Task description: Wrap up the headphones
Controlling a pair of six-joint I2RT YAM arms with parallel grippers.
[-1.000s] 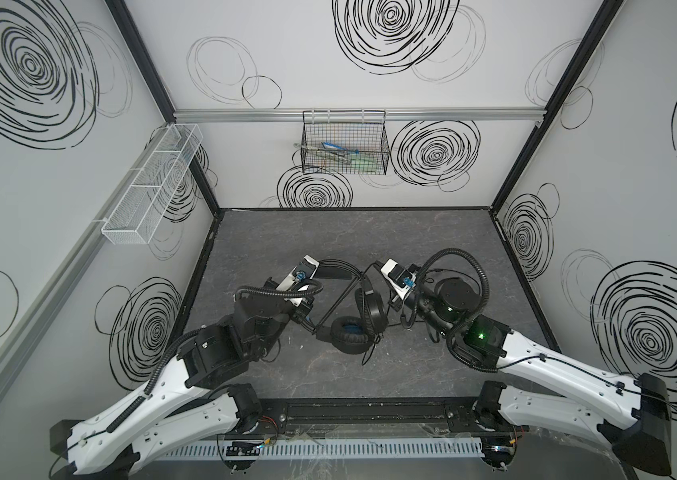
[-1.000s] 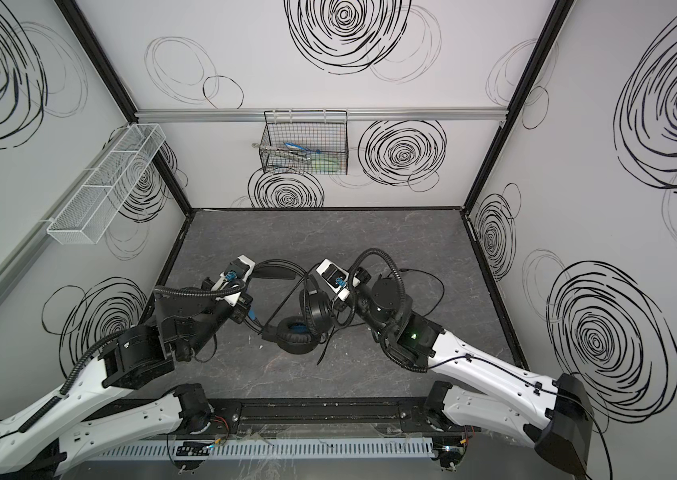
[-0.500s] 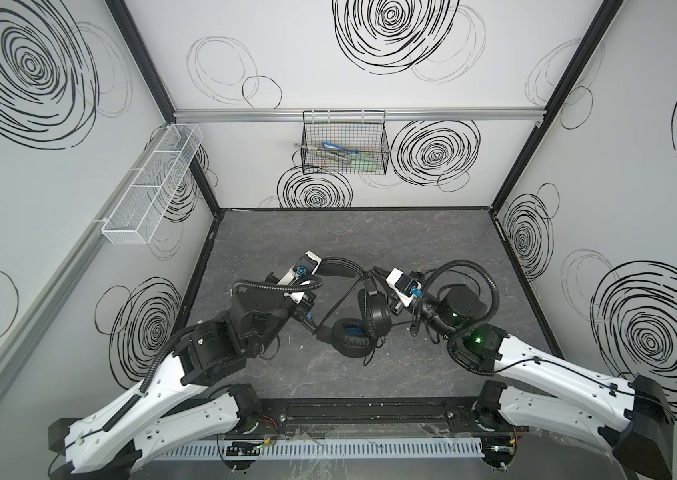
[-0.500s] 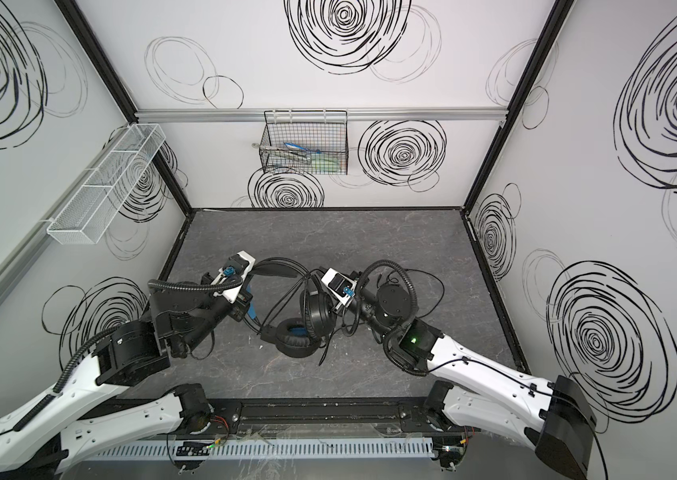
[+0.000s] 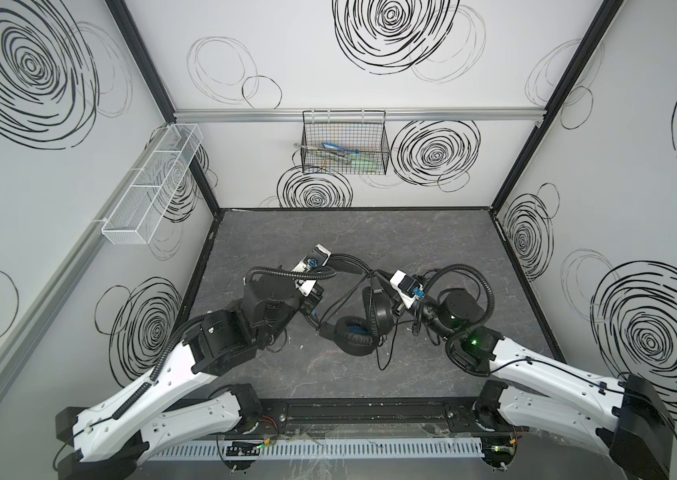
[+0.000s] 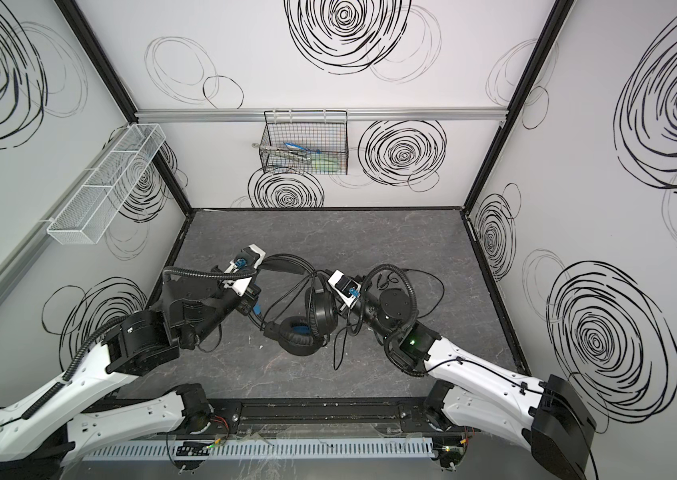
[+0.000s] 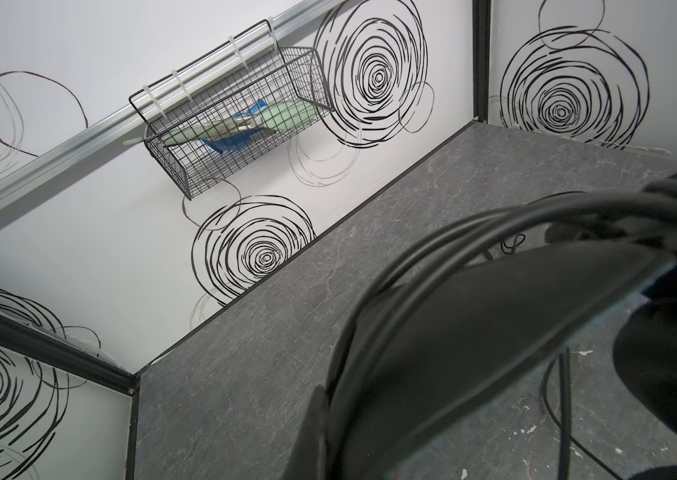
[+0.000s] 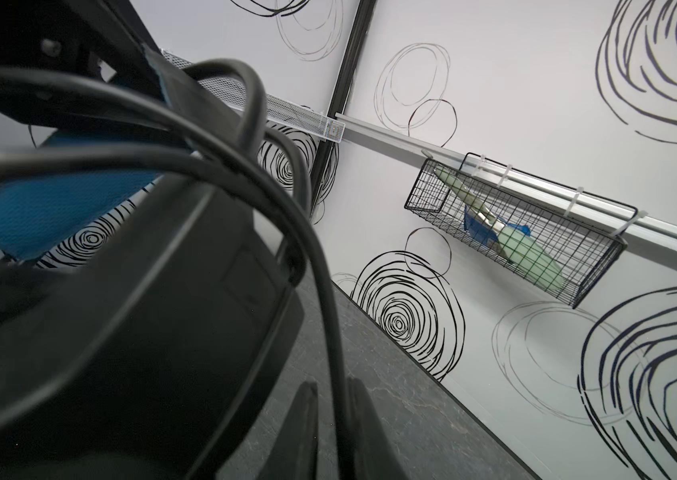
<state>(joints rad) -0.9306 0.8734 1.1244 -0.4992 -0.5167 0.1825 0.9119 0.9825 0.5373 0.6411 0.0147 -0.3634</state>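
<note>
Where the right gripper (image 8: 331, 386) shows its two fingers (image 8: 307, 401) in the right wrist view, the jaws stand only slightly apart, and the thin black cable (image 8: 325, 291) runs through the narrow gap without looking pinched. The left gripper (image 6: 257, 311) is closed tight on the headphones (image 6: 322, 311), clamped at the headband (image 7: 494, 332) where the blue strap shows. That band fills much of the left wrist view, with loops of cable lying over it, and only one finger of that gripper shows there. In both top views the headphones hang between the two grippers above the middle of the grey table (image 5: 328, 232). One earcup (image 5: 355, 338) lies flat with its padded face and blue lining upward; the other earcup (image 5: 379, 311) stands on edge just beside it, close against the right gripper. Several turns of cable drape across the headband between the arms, and a loop hangs down toward the front edge. Farther out, a black wire basket (image 5: 345, 153) hangs on the back wall and a white mesh tray (image 5: 149, 187) on the left wall.
</note>
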